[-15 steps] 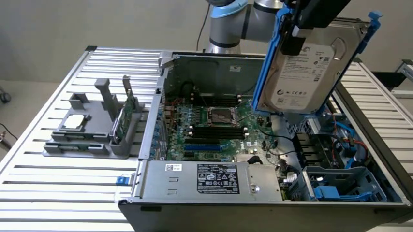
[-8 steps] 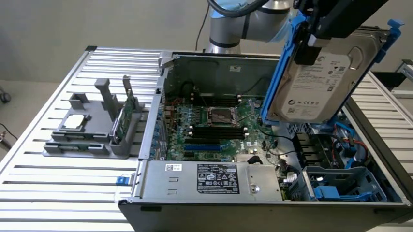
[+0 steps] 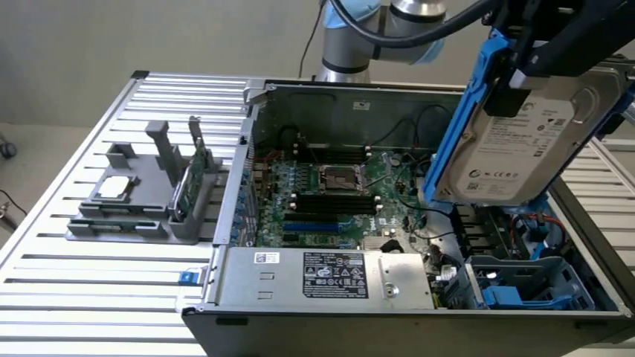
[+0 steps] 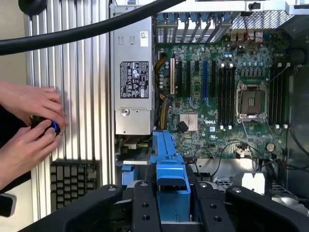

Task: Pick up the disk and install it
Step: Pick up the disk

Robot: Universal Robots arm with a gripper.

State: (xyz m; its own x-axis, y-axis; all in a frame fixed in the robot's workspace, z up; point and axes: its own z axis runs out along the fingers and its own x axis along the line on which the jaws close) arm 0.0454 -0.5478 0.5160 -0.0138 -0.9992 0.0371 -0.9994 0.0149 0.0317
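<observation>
The disk (image 3: 516, 149), a silver-grey drive with a white label in a blue carrier (image 3: 462, 119), hangs nearly upright above the right side of the open computer case (image 3: 236, 186). My gripper (image 3: 531, 74) is shut on its upper edge, with a black finger lying over the label's top corner. In the wrist view the carrier's blue edge (image 4: 169, 159) runs out from between my black fingers (image 4: 145, 205), over the motherboard (image 4: 227, 96). The disk touches nothing below it.
A blue drive bay (image 3: 516, 290) sits in the case's near right corner, beside the power supply (image 3: 328, 275). A grey fixture (image 3: 139, 201) holding a small chip and a green card stands at the exterior view's left. A person's hands (image 4: 29, 125) hold a small device beside the case.
</observation>
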